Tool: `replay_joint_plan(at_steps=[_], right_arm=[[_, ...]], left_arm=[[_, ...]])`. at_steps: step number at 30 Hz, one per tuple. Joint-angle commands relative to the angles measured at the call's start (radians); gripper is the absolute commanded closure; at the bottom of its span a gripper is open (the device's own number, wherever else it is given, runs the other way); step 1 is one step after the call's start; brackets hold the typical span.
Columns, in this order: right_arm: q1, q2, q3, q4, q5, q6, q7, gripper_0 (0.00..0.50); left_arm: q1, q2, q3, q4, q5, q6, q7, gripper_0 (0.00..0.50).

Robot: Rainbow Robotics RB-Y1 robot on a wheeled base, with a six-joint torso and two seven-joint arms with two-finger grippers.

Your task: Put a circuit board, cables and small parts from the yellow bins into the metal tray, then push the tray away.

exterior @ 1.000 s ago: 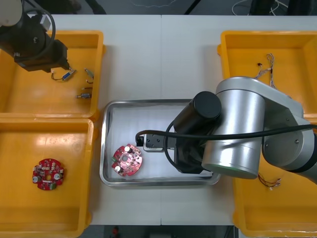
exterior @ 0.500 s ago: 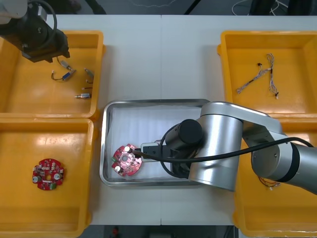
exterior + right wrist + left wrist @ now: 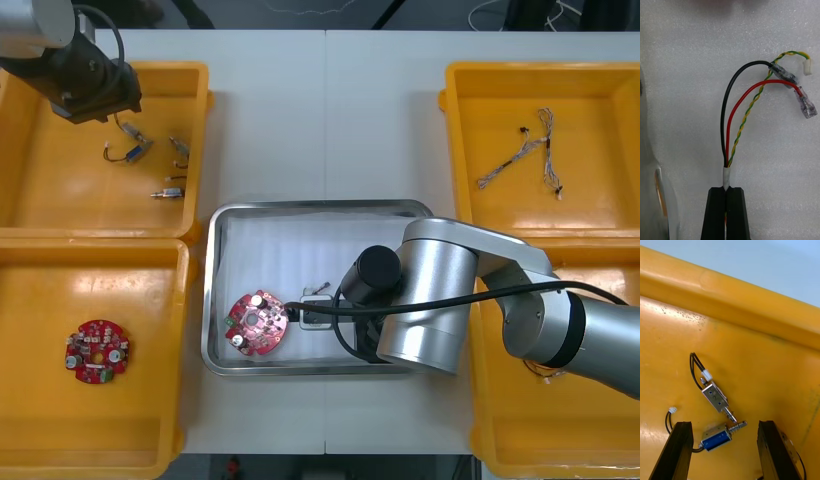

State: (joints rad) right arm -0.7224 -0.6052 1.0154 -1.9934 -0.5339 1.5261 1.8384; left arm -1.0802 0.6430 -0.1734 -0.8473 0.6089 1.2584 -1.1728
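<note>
Tray (image 3: 300,245) sits mid-desk (image 3: 320,120); inside it the right gripper (image 3: 727,191) is clamped on the taped end of a cable bundle (image 3: 730,112), with a red circuit board (image 3: 257,323) just beside it. The left gripper (image 3: 724,424) hangs open over a yellow bin (image 3: 60,190), small metal parts (image 3: 716,397) between its fingers.

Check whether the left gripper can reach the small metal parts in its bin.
Probably yes: the left gripper hangs open right above the small metal parts in the yellow bin, nothing between.
</note>
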Motion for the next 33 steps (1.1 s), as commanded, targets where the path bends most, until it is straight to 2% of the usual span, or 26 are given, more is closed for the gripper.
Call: replay_joint_plan(at_steps=[1,2,3,4,8,10,17,23,31,33], right_arm=[[0.011,0.001,0.011,-0.027,0.003,0.005,-0.01,0.26],[0.011,0.001,0.009,-0.033,0.006,0.006,-0.013,0.186],[0.011,0.001,0.005,-0.039,0.011,0.011,-0.016,0.186],[0.011,0.001,0.0,-0.044,0.012,0.014,-0.016,0.055],[0.011,0.001,-0.012,-0.051,0.012,0.026,-0.021,0.031],[0.011,0.001,-0.018,-0.056,0.015,0.042,-0.022,0.0],[0.009,0.002,-0.064,-0.094,0.014,0.094,-0.025,0.0],[0.011,0.021,-0.147,-0.147,0.009,0.207,-0.034,0.0],[0.011,0.025,-0.324,-0.17,-0.1,0.384,-0.054,0.0],[0.011,0.022,-0.37,-0.174,-0.126,0.394,-0.061,0.0]], left_arm=[[-0.086,-0.033,-0.021,0.065,-0.035,-0.062,-0.061,0.0],[-0.086,-0.036,-0.021,0.071,-0.04,-0.07,-0.062,0.0],[-0.086,-0.037,-0.021,0.076,-0.051,-0.076,-0.064,0.0],[-0.087,-0.04,-0.021,0.079,-0.058,-0.077,-0.065,0.0],[-0.086,-0.048,-0.021,0.1,-0.067,-0.108,-0.065,0.0],[-0.086,-0.056,-0.021,0.119,-0.07,-0.134,-0.068,0.0],[-0.086,-0.068,-0.038,0.162,-0.083,-0.171,-0.076,0.0],[-0.086,-0.074,-0.069,0.198,-0.074,-0.215,-0.077,0.0],[-0.084,-0.082,-0.07,0.226,-0.07,-0.229,-0.08,0.0],[-0.084,-0.085,-0.07,0.235,-0.067,-0.237,-0.082,0.0]])
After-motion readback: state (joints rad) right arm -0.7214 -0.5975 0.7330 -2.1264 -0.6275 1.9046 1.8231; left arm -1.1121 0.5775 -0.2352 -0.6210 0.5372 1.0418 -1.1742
